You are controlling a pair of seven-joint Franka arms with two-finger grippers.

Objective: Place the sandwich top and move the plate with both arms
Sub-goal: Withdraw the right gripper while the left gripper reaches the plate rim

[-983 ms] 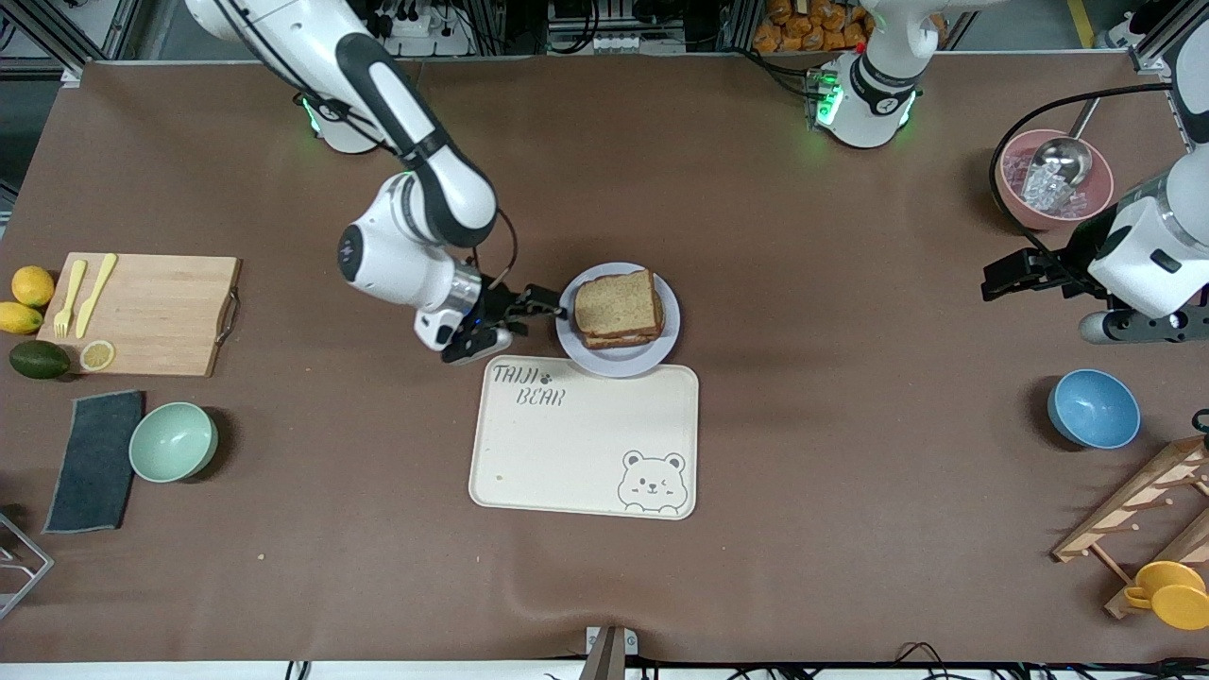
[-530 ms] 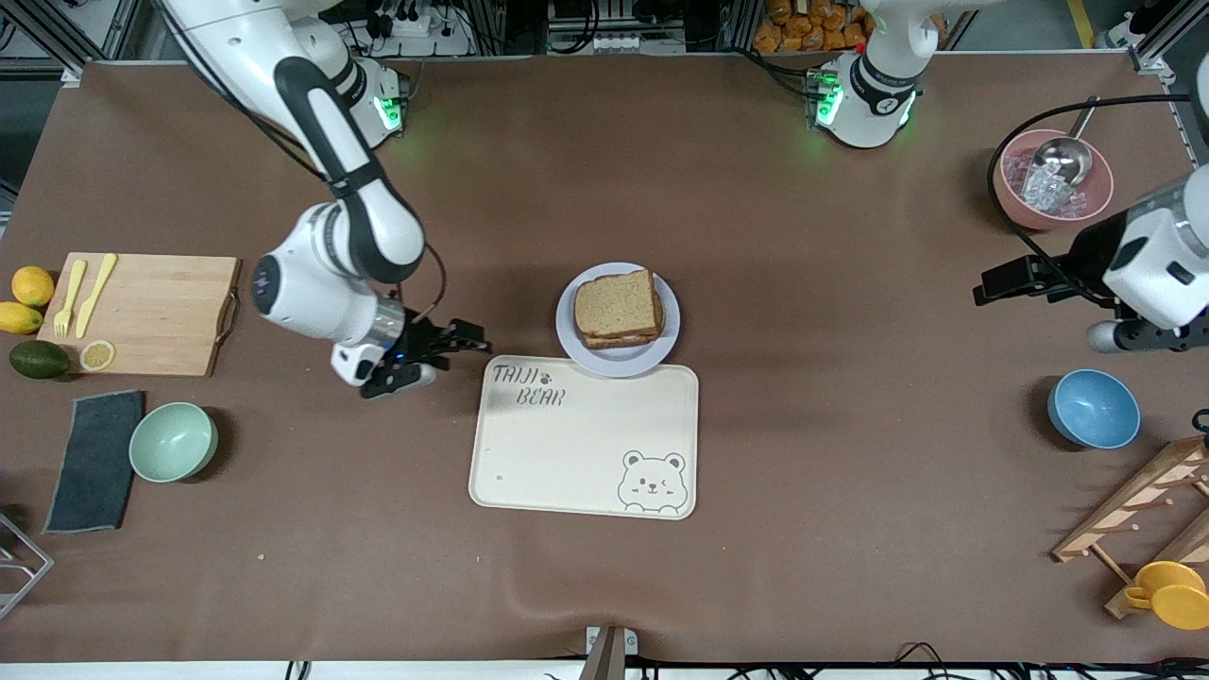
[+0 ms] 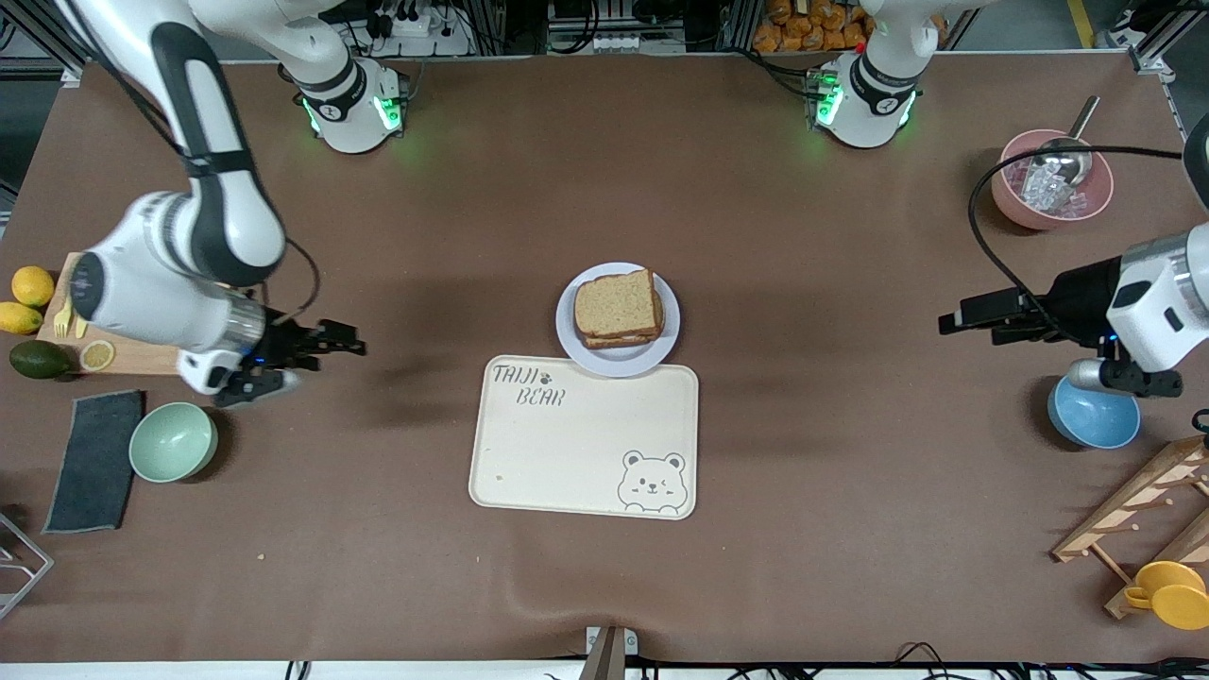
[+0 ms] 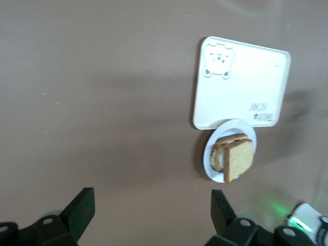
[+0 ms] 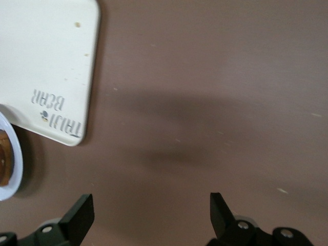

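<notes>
The sandwich top [image 3: 616, 304], a plain brown bread slice, lies on the stacked sandwich on the pale round plate [image 3: 614, 364]. The plate sits at the table's middle and touches the edge of the tray farthest from the front camera. My right gripper [image 3: 348, 338] is open and empty over bare table, between the cutting board and the tray. My left gripper [image 3: 949, 323] is open and empty over bare table near the blue bowl. The left wrist view shows its gripper [image 4: 152, 210], the plate [image 4: 211, 166] and the top slice [image 4: 240, 160]. The right wrist view shows its gripper [image 5: 151, 212] and the plate's rim [image 5: 16, 161].
A cream bear-printed tray [image 3: 586, 439] lies nearer to the front camera than the plate. A cutting board [image 3: 161, 302], green bowl [image 3: 173, 441] and dark cloth [image 3: 94, 461] are at the right arm's end. A blue bowl [image 3: 1096, 416], pink bowl [image 3: 1048, 189] and wooden rack [image 3: 1143, 510] are at the left arm's end.
My right gripper has drawn away from the plate's rim toward the right arm's end of the table. My left gripper has shifted a little toward the table's middle. Plate and sandwich have not moved.
</notes>
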